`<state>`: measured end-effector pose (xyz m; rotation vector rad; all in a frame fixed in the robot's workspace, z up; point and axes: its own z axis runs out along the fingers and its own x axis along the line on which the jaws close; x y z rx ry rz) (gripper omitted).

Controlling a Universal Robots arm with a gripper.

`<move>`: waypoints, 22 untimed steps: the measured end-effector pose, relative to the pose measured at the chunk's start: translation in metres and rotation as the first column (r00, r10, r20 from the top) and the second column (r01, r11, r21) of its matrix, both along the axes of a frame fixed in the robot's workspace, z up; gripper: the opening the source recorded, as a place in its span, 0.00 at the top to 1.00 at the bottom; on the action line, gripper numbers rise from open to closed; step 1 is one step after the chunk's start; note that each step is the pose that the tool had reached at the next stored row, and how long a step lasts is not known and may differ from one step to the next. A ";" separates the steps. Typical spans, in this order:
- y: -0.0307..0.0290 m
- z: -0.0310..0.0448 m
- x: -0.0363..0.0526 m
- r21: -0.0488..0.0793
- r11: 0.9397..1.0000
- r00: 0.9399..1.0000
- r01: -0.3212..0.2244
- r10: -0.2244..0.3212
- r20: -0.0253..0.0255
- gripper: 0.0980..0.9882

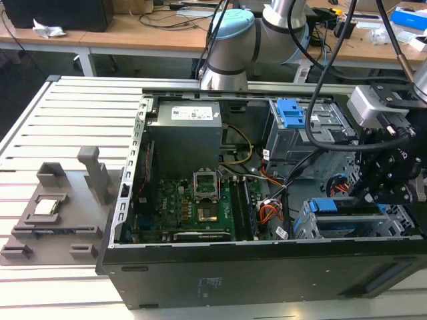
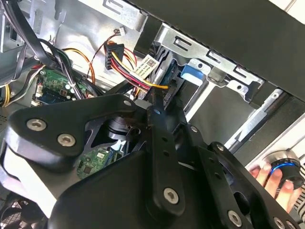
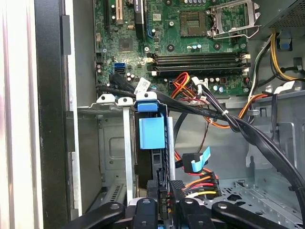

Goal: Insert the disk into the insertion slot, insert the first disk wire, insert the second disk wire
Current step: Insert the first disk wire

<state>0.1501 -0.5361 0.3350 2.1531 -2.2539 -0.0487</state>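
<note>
Green motherboard (image 1: 167, 208), grey power supply (image 1: 183, 137)

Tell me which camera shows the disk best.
The first wrist view: the disk sits centered in the insertion slot, only the blue carrier's top unobstructed. The exterior view catches a blue edge; the second wrist view, a blue corner.

— What carries it all?
— A pale table (image 1: 80, 120) with long grooves running across its top.
— And what sits on it?
— A black computer case (image 1: 233, 273), on its side with the open face up, taking up the exterior view's right. Right beside it, at the exterior view's left, lies a grey moulded fixture (image 1: 63, 223) with upright posts (image 1: 93, 175). A small square silver part (image 1: 45, 207) rests in one of its pockets.
</note>
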 end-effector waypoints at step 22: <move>0.0072 0.0536 0.0000 -0.004 1.000 1.000 0.000 0.000 0.000 0.99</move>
